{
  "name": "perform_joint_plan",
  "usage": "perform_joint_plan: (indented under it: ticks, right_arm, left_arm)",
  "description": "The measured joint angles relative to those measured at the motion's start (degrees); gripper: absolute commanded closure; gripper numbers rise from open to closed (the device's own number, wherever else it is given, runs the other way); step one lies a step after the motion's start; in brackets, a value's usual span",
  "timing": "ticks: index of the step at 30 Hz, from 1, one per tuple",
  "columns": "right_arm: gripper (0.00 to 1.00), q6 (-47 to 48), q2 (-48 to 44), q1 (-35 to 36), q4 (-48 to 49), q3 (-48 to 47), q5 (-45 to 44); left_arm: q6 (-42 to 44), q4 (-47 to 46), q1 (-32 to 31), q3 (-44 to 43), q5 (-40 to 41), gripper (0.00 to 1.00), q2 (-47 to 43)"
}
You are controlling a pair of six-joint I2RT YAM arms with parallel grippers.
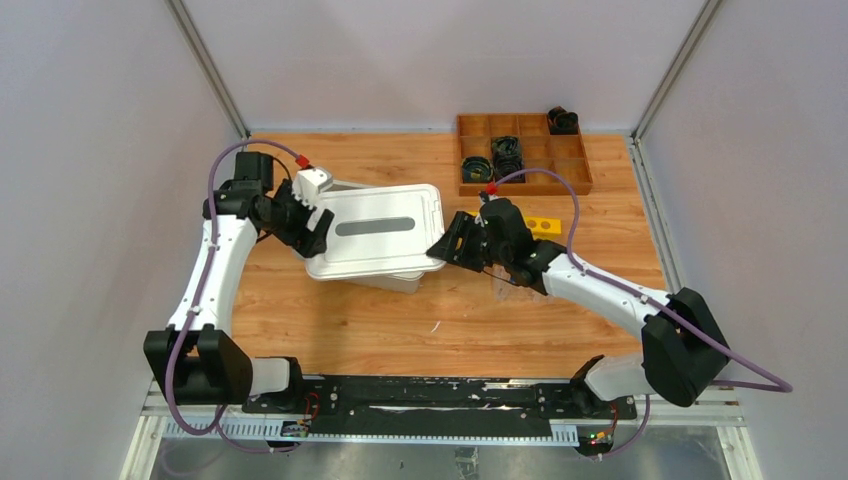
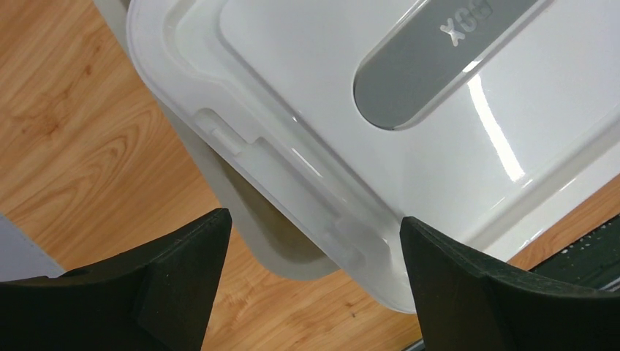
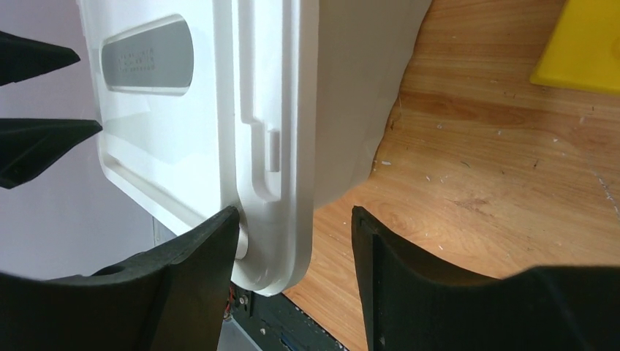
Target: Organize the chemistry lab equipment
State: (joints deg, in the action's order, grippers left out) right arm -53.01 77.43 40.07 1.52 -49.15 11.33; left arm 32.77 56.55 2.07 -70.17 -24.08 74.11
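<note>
Lid (image 1: pixel 400 205) on bin (image 1: pixel 400 283) mid-table, block (image 1: pixel 543 225) just right, divided tray (image 1: pixel 525 188) behind block.

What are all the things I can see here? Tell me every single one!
box with lid: one, white with a grey strip, middle of the table
tray: one, brown wood, compartments, far right
coiled bits: several, black, in the tray
block: one, yellow, beside the right arm
table: one, orange-brown wood
left gripper: one, black, open at the lid's left end
right gripper: one, black, open at the lid's right end
</note>
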Motion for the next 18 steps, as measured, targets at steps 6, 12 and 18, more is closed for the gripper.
perform_joint_plan:
  ticks: [6, 12, 18]
  right_arm:
    - [0.36, 1.01, -0.02, 1.86, -0.50, -0.74, -0.48]
    - [0.34, 2.51, 0.31, 3.43, -0.74, -3.19, -0.42]
    - [0.25, 5.11, 1.11, 3.76, -2.58, -4.11, 0.57]
  left_arm:
    - [0.24, -1.92, 0.00, -0.09, 3.89, 0.13, 0.94]
    - [0.50, -3.61, 0.00, -0.70, 5.81, 0.15, 2.75]
    - [0.48, -6.19, -0.04, -1.29, 7.50, 0.18, 3.89]
